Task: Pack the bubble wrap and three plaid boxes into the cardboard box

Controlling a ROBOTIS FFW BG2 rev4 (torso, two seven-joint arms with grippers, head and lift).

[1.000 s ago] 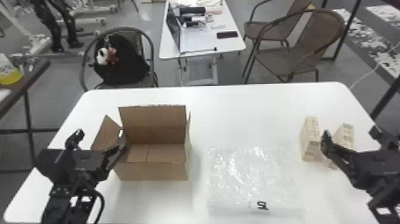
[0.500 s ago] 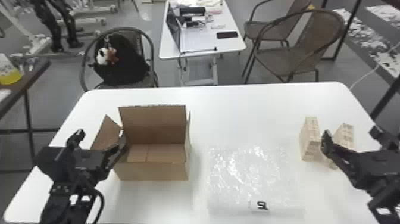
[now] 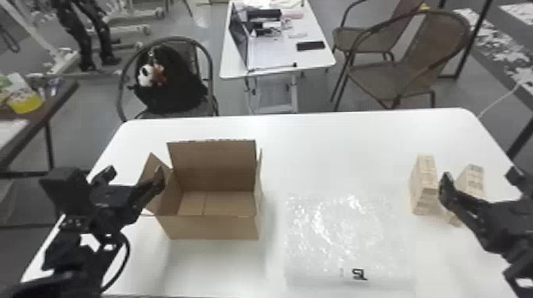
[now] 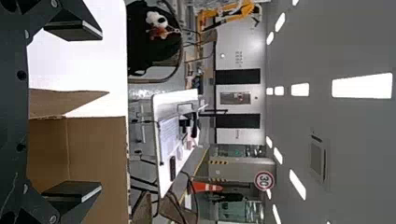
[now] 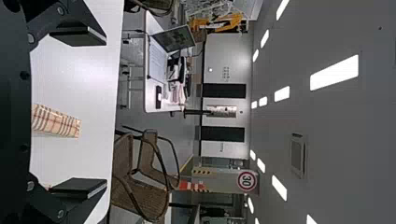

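My left gripper is at the left side of the cardboard box, whose flaps stand up. In the left wrist view my left gripper is open, fingers wide apart, with the cardboard box beyond. Bubble wrap lies flat on the table, right of the box. Two plaid boxes stand upright at the right, with a bit of another low between them. My right gripper hovers by them; in the right wrist view my right gripper is open around nothing, a plaid box farther off.
The white table carries everything. Behind it are a chair with a black bag, a small table with a laptop, and wicker chairs. A dark side table stands at the left.
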